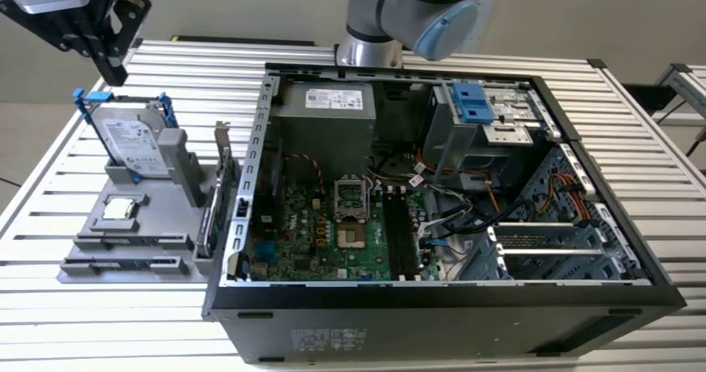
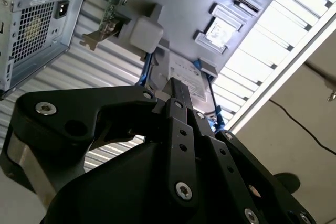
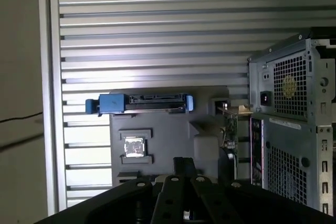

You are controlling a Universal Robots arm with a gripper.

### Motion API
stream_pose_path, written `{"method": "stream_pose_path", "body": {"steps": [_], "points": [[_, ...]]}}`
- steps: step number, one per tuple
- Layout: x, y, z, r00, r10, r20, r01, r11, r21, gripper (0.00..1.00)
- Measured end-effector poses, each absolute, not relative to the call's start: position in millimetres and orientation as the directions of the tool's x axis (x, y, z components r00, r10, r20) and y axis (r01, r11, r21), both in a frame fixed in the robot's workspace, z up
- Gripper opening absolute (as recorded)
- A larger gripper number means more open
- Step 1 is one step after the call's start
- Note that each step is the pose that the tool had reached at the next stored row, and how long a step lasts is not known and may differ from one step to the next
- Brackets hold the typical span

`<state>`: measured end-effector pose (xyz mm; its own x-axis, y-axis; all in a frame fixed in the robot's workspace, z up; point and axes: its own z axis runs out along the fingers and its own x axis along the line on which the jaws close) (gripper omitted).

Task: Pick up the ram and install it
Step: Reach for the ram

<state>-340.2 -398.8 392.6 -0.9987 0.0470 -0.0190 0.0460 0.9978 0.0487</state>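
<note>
Slatted table [image 1: 111,326] bears one computer case [image 1: 441,326] and one parts tray [image 1: 155,225]; nearby, fingers [image 1: 108,64] seemingly clenched on nothing.

Bright, even light glares white off the slatted table [image 3: 157,51], leaving my black claw [image 2: 177,92] in shadow.

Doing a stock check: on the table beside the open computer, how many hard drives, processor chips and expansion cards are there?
hard drive: 1
processor chip: 1
expansion card: 1
Total: 3
</note>
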Motion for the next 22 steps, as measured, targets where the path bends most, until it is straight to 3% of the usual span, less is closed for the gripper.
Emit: {"method": "stream_pose_path", "body": {"steps": [22], "points": [[-354.5, -398.8, 392.6, -1.000, -0.002, -0.019, -0.003, 0.999, 0.049, 0.00]]}}
